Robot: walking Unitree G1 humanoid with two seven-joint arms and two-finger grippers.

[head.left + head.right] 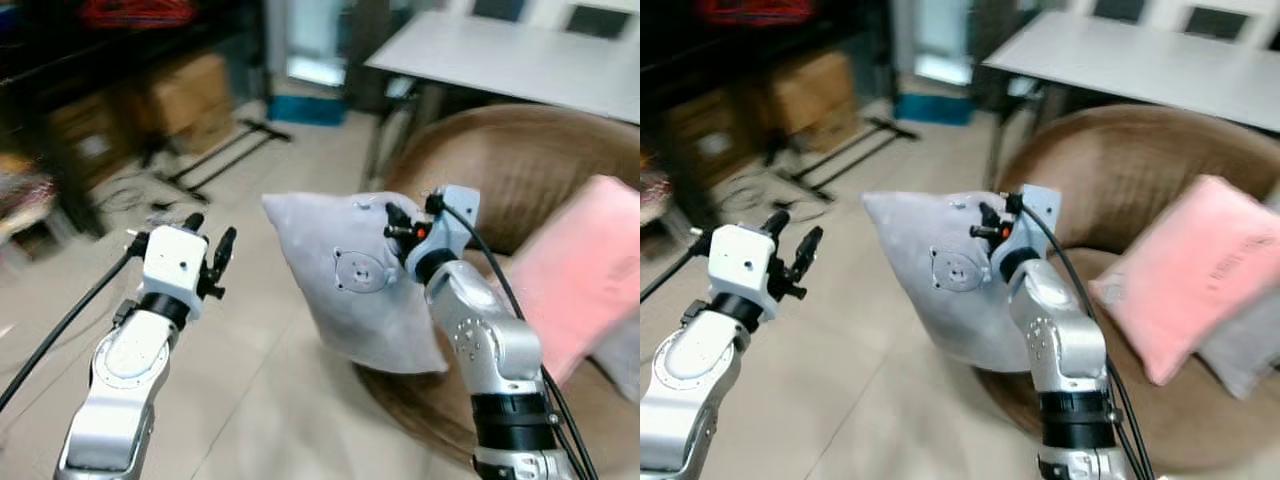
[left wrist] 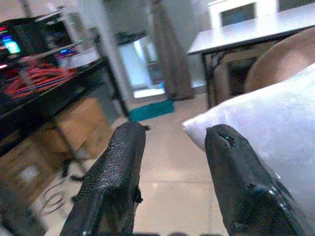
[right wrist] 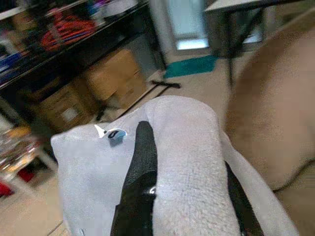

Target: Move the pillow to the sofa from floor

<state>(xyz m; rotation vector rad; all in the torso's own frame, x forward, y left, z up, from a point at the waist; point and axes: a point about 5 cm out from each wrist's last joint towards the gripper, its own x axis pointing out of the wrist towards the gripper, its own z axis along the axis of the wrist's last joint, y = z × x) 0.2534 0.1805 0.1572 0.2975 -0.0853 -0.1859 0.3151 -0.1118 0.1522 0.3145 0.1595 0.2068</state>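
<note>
A light grey pillow (image 1: 345,275) hangs in the air just left of the brown sofa (image 1: 520,170). My right gripper (image 1: 398,222) is shut on its upper edge; in the right wrist view the grey pillow (image 3: 187,162) bulges between the black fingers (image 3: 140,172). My left gripper (image 1: 208,243) is raised to the left of the pillow, open and holding nothing. In the left wrist view its two fingers (image 2: 118,182) stand apart, with the pillow's corner (image 2: 206,128) just beyond them.
A pink pillow (image 1: 570,275) and part of a grey cushion (image 1: 625,360) lie on the sofa seat. A white table (image 1: 520,55) stands behind the sofa. Cardboard boxes (image 1: 190,95), dark shelving and black stand legs (image 1: 215,155) are at the far left on the tiled floor.
</note>
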